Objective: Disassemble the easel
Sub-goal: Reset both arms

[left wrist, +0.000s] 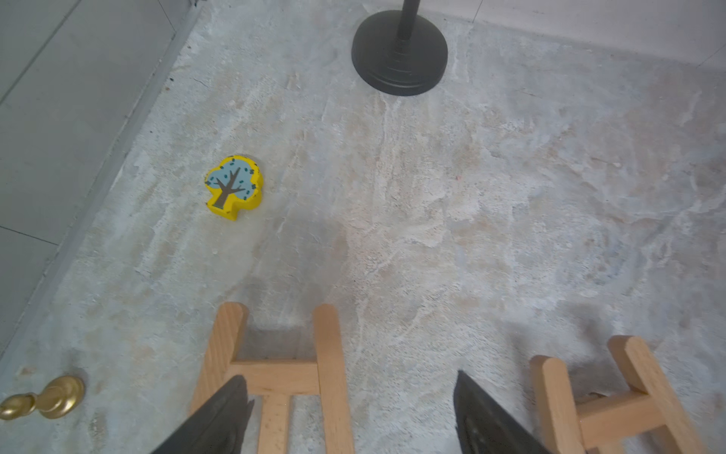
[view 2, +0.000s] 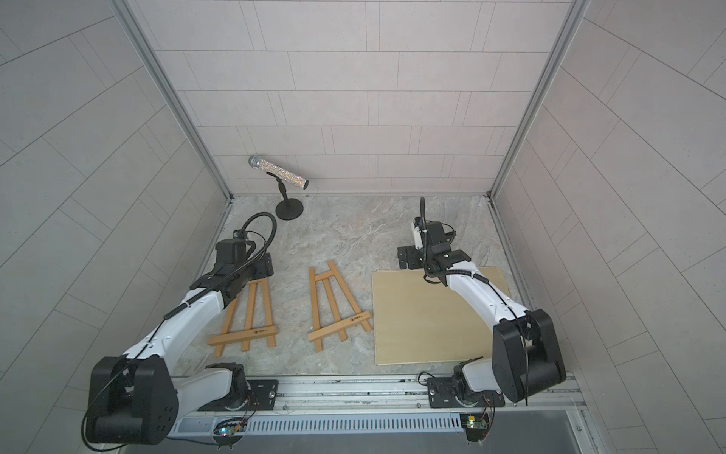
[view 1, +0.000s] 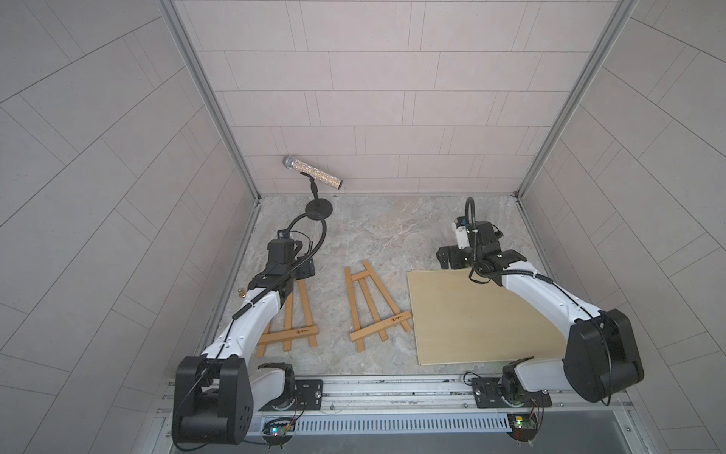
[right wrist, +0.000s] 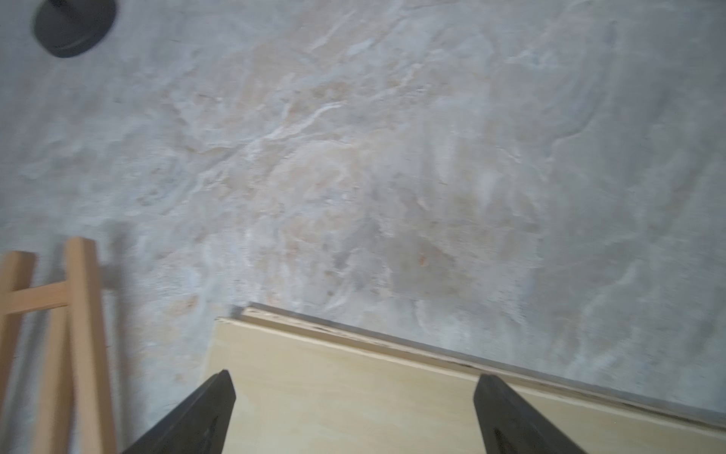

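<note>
Easel parts lie flat and separate on the table. The first frame is on the left, partly under my left arm. The second frame is in the middle, and the plywood board is on the right. One end of the second frame's ledge is touching or just beside the board's left edge.

My left gripper hangs over the far tip of the first frame with its fingers spread wide and nothing between them. That puts it where I could pinch a leg.

My right gripper is over the board's far edge, fully spread and empty. The right wrist view is slightly blurred, but it shows the fingers above the wood.

A brass knob sits alone by the left edge, probably the fastener set aside so it won't roll under the work.

With the pieces already apart, I judge the job nearly done. The tree block and microphone stand are at the back left, just ahead of my left gripper.
</note>
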Motion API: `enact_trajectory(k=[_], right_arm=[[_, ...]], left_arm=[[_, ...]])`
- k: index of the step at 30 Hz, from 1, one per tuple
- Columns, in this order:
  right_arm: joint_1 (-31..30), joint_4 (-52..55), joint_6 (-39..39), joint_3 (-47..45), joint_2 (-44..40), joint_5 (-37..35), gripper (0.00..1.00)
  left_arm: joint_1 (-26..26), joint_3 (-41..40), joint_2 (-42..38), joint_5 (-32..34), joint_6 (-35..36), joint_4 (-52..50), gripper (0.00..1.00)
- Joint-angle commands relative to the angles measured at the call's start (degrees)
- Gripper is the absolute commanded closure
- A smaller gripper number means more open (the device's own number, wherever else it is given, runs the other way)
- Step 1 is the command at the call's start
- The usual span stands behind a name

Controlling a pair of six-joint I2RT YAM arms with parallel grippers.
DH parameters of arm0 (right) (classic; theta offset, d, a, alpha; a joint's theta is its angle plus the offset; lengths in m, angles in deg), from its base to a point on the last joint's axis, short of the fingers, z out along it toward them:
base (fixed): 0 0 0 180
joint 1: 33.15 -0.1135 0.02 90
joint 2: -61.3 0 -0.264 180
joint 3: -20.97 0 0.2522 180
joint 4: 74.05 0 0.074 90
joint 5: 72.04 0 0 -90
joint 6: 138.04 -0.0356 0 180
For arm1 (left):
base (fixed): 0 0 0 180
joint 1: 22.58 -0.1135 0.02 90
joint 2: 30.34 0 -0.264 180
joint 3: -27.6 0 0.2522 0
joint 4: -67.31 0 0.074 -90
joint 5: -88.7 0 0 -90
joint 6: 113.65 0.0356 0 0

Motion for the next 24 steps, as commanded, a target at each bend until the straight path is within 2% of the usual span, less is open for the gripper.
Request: enact_trajectory(k=[1,6,8,11,19,24], right_arm=[[3.1,-10.8,5.5,-5.5,-2.6,-7.2,0.00],[7.6,-32.1,8.2,-18.8,-4.0,-10.7,0.00],[8.1,-38.9,10.0,-21.9,-2.8,-12.0,0.00],[8.5,-48.7,11.3,-25.1,1.0,-11.8,0.00],[9.3,-63.9,11.7,-28.5,9.2,-11.0,0.00],[9.4,-70.6,11.9,-30.6,12.6,-10.9,0.00]], left_arm=[[-0.5,-2.9,0.9,2.9,3.6,8.5,0.14],[-0.7,-8.2,3.7,4.6,7.0,24.1,0.14],[-1.0,-10.7,5.5,6.0,7.5,31.6,0.14],[-1.4,-11.9,8.2,5.8,6.9,36.5,0.14],[-1.6,-16.8,13.4,3.7,7.8,53.5,0.15],[-1.7,-17.9,16.8,1.6,8.6,58.3,0.15]])
